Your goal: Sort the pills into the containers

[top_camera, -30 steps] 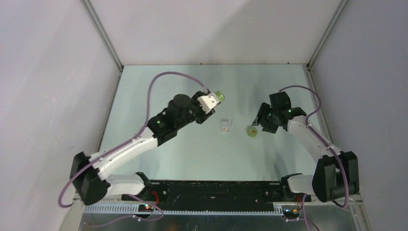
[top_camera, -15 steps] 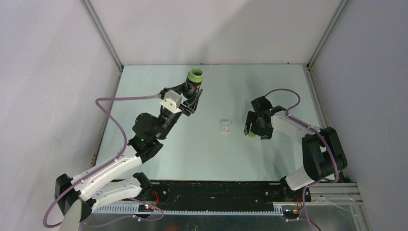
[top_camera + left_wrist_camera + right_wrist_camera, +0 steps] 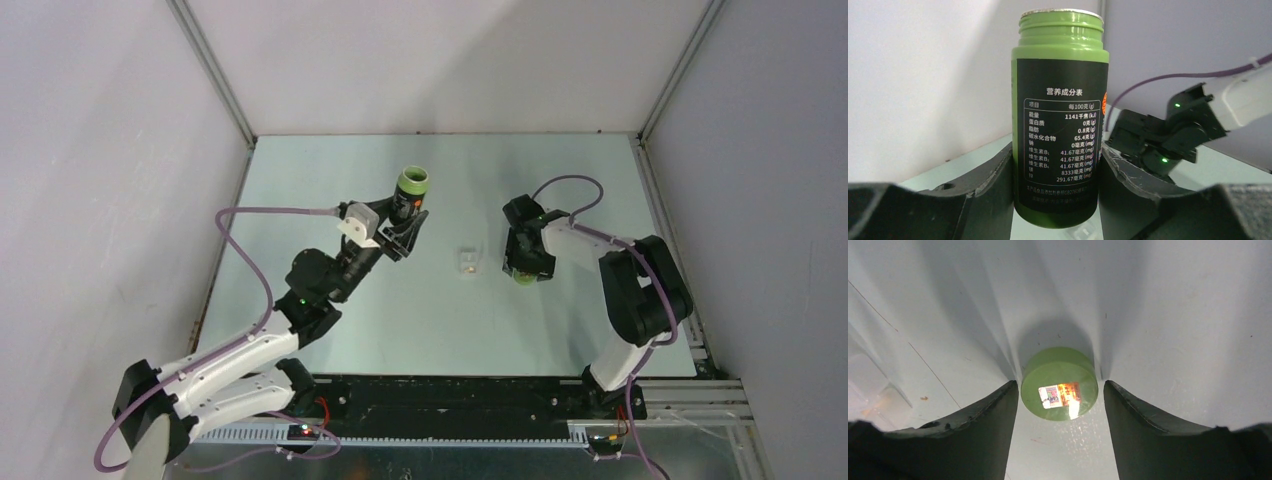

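The left gripper (image 3: pixel 1057 152) is clamping the bottle (image 3: pixel 411 188) low on its body, one finger on each side. The bottle is standing upright with its mouth open and facing up. In the left wrist view its black label panel with white print is facing the camera, with a sliver of orange at the label's 3 o'clock edge.

The container (image 3: pixel 468 261) is sitting on the table (image 3: pixel 560 180) near the middle, touched by neither arm. In the top view the bottle is standing at about 11 o'clock from it and well apart. A small orange spot, apparently a pill (image 3: pixel 467 267), is showing in the container's half nearer the arms. It is too small to tell more, and I cannot tell what the far half is holding.

The green cap (image 3: pixel 1059 389) is lying flat on the table at about 3 o'clock from the container, near it but not touching. The right gripper (image 3: pixel 1060 385) is pointing down over the cap with its fingers apart, one on either side. The finger at 9 o'clock is lying against the cap's rim or just off it, and a thin strip of table is showing at the 3 o'clock finger, so the cap is not being squeezed. A bright patch is reflecting off the cap's top.

In the right wrist view, the container's clear corner is showing at 9 o'clock.
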